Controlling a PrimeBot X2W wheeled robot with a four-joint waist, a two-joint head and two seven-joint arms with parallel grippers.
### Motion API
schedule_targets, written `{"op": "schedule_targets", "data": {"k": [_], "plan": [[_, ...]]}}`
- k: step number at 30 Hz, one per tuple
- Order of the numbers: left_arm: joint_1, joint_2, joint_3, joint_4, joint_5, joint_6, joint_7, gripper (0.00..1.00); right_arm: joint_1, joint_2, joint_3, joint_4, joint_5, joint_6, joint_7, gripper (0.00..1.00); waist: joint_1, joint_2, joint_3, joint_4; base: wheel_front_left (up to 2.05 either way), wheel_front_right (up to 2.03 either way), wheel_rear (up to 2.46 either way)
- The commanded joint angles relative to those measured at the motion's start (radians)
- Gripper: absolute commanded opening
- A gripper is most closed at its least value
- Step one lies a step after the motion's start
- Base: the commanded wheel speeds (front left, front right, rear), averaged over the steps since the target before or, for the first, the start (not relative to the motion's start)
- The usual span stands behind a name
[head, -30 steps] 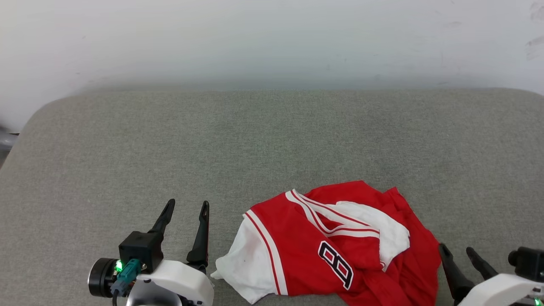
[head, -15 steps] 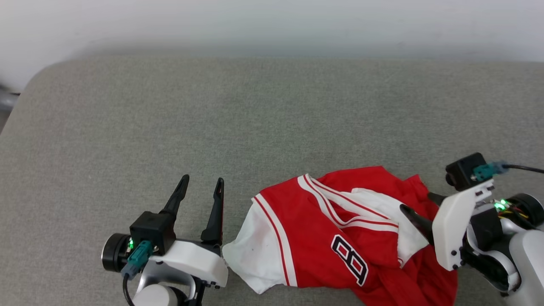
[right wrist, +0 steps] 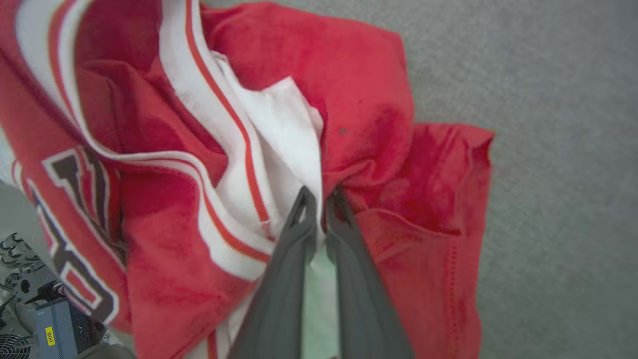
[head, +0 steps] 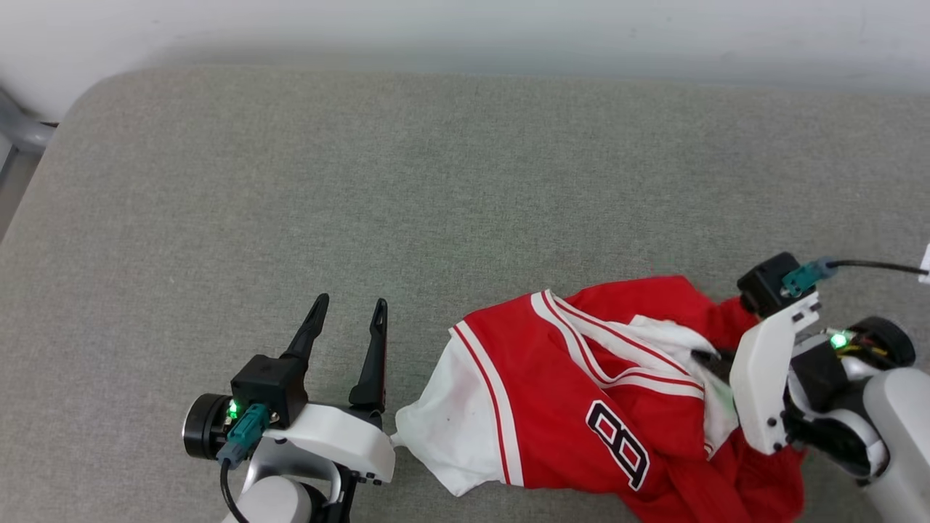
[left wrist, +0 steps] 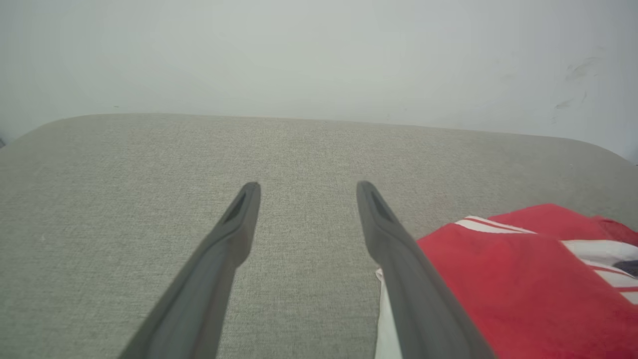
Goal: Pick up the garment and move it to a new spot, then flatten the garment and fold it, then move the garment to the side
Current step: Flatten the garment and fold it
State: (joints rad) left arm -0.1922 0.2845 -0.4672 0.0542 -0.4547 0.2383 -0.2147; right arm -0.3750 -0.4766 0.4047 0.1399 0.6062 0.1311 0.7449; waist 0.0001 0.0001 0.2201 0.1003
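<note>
The garment, a bright red jersey with white sleeve ends, striped trim and a black-and-white "B", lies crumpled near the front right of the grey cushion. My right gripper comes in from the right and is shut on a white fold of the garment; in the right wrist view the right gripper has its two dark fingertips pinched together on the cloth. Left of the garment, my left gripper stands open over bare cushion, its right finger close beside the garment and its white edge.
The cushion ends at a pale wall at the back and rounds off at the far left corner. Wide bare cushion lies behind and left of the garment. Some equipment on the floor shows past the cushion's front edge.
The right gripper swung in from the lower right onto the garment and shut on its white fold. The camera tilted down and shifted. The left gripper stayed open.
</note>
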Motion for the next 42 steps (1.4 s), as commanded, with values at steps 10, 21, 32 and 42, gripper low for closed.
{"op": "schedule_targets", "data": {"k": [10, 21, 32, 42], "plan": [[0.028, 0.022, 0.005, -0.006, -0.009, 0.009, 0.005, 1.00, -0.023, 0.001, -0.233, 0.021, -0.079, -0.001, -0.130, 0.00, -0.0001, -0.0001, -0.057, -0.042, 0.00, 0.00, 0.00], [0.057, 0.034, 0.004, -0.010, -0.023, 0.019, 0.017, 1.00, 0.220, 0.184, -0.633, 0.163, -0.127, -0.001, -0.237, 0.00, -0.0001, -0.0001, -0.076, -0.052, 0.00, 0.00, 0.00], [0.086, 0.054, 0.010, -0.019, -0.032, 0.036, 0.030, 1.00, 0.340, 0.362, -0.726, 0.094, -0.226, -0.001, -0.606, 1.00, -0.0001, -0.0001, -0.120, -0.067, 0.00, 0.00, 0.00], [0.126, 0.071, 0.008, -0.045, -0.041, 0.053, 0.050, 1.00, 0.426, 0.322, -0.548, -0.072, -0.277, -0.001, -0.457, 1.00, -0.0001, -0.0001, -0.169, -0.098, 0.00, 0.00, 0.00]]}}
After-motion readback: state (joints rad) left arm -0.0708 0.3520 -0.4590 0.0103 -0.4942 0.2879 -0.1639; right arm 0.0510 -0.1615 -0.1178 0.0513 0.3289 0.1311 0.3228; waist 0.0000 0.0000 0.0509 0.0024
